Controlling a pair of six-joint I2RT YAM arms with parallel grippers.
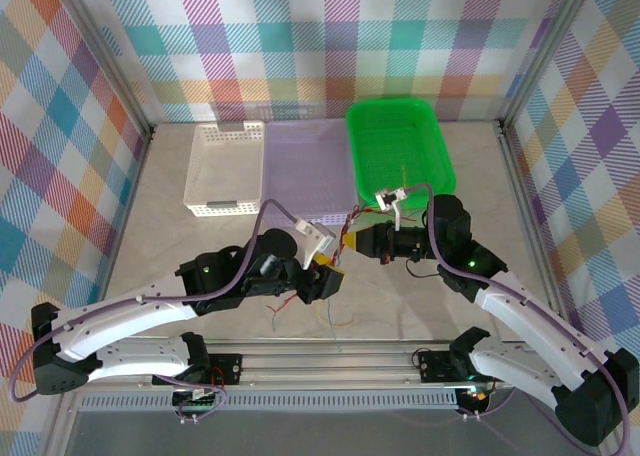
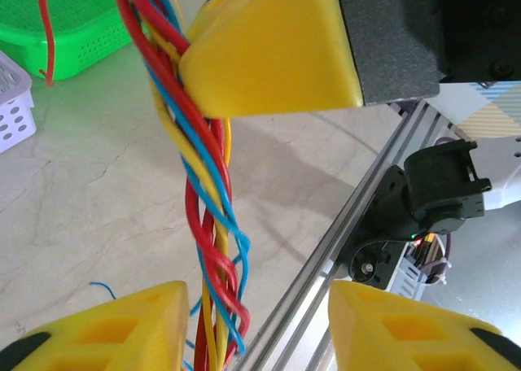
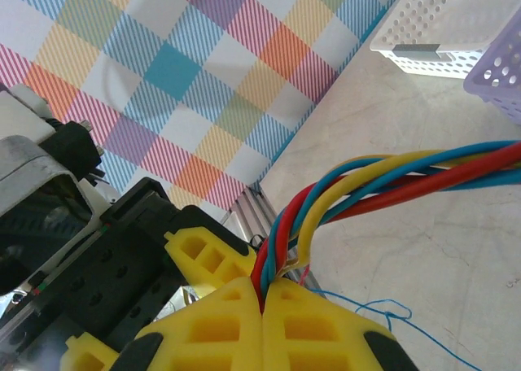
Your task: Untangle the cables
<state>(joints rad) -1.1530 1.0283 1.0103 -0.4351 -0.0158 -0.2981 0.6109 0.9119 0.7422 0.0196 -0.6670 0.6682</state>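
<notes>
Right gripper (image 3: 262, 299) clamped on the cables (image 3: 383, 176), anchoring their twisted end | left gripper (image 2: 259, 298) open astride them, above the tabletop (image 2: 98, 184) | I judge this stance readies me to comb strands apart.

Red, yellow and blue cables (image 2: 203, 216) wind into one bright striped braid. The right gripper (image 3: 262, 288) has yellow fingers (image 3: 212, 330) and a black body. There's a green mesh basket (image 1: 395, 103), a lilac basket (image 1: 310, 166) and a white basket (image 1: 222, 208). The walls (image 1: 60, 126) are pastel plaid in pink, teal, orange and purple. The table (image 1: 160, 236) is pale beige and marbled. The arms (image 1: 130, 316) are white and black.
</notes>
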